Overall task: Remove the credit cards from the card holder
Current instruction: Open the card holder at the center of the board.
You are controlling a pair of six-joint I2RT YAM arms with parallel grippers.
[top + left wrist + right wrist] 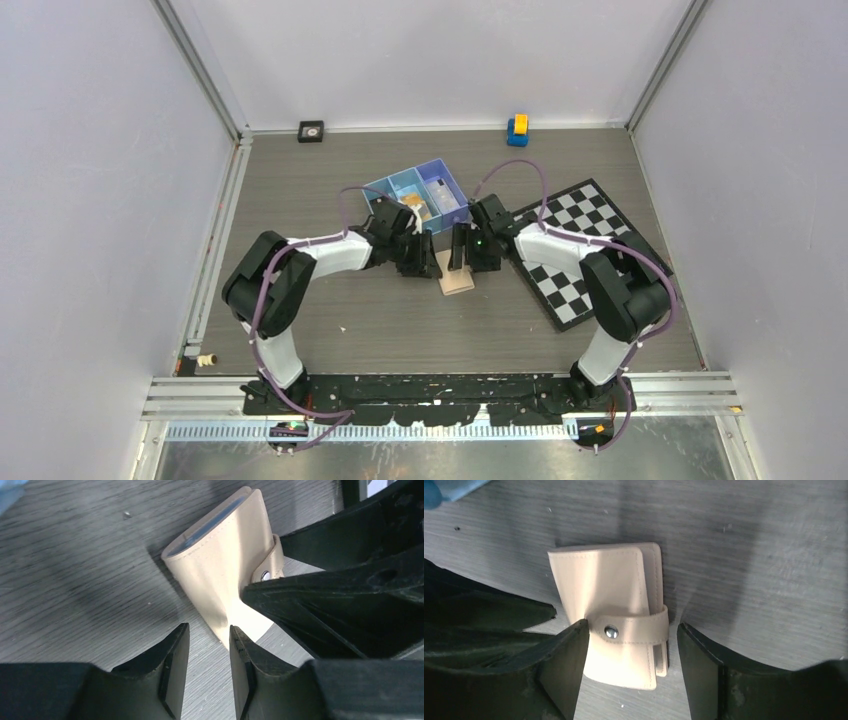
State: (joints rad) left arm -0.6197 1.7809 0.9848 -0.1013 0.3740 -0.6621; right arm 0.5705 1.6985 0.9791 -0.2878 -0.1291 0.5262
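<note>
The card holder (604, 590) lies on the surface (400, 330), folded shut, with its snap tab (274, 560) buttoned across the open edge. That strap is why no credit cards are out yet. Only a dark sliver of something shows inside the fold in the left wrist view, and I cannot tell whether it is a card.

Both arms lean in over the holder from either side. The right gripper (631, 625) stands wide apart and straddles the holder at the height of the strap. One finger is against or just over the holder's edge and the other is clear of its folded side, so it has hold of nothing. The left gripper (209, 630) is parted only a little, with bare surface in the narrow gap. It sits just short of the holder's near corner and holds nothing either. Judging by this stance, one gripper is meant to pin the holder while the other works the snap.

Just beyond the holder is a blue compartment tray (392, 188) with small items too small to name. A checkerboard (585, 215) lies to the holder's right, under the right arm. The main obstacle is crowding: the two grippers sit nearly touching over the holder, and the fastened tab blocks the pockets.
</note>
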